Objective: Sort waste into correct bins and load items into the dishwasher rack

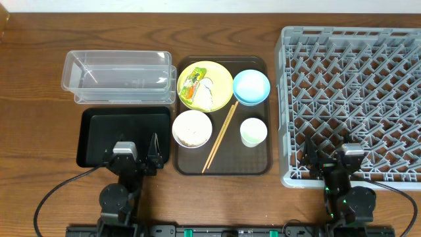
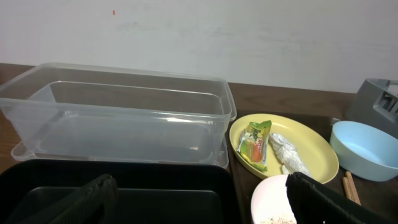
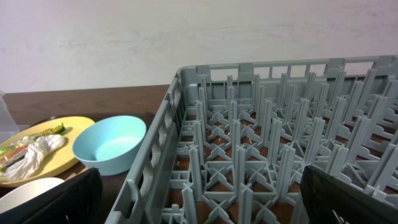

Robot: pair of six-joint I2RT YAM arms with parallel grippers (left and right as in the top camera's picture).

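Nothing sorted yet. The wrapper (image 1: 191, 84) and crumpled paper (image 2: 287, 152) lie on the yellow plate (image 1: 222, 74), and the rice sits in the white bowl (image 1: 192, 128). The blue bowl (image 1: 251, 86), cup (image 1: 253, 131) and chopsticks (image 1: 220, 135) are all on the brown tray (image 1: 260, 166). The rack (image 1: 355, 99) is bare.

Likely first step is the wrapper, with my left pincer (image 1: 131, 158). I'd come in low over the plate, pinch the wrapper by its raised edge and keep off the paper beside it, then carry it to the clear container (image 1: 118, 76). The plate may slide, so lift straight up.

My left pincer is spread wide, low at the near edge over the black tray (image 1: 92, 135), pointing at the container. My right pincer (image 1: 339, 164) is also spread, at the rack's near edge, pointing across it.
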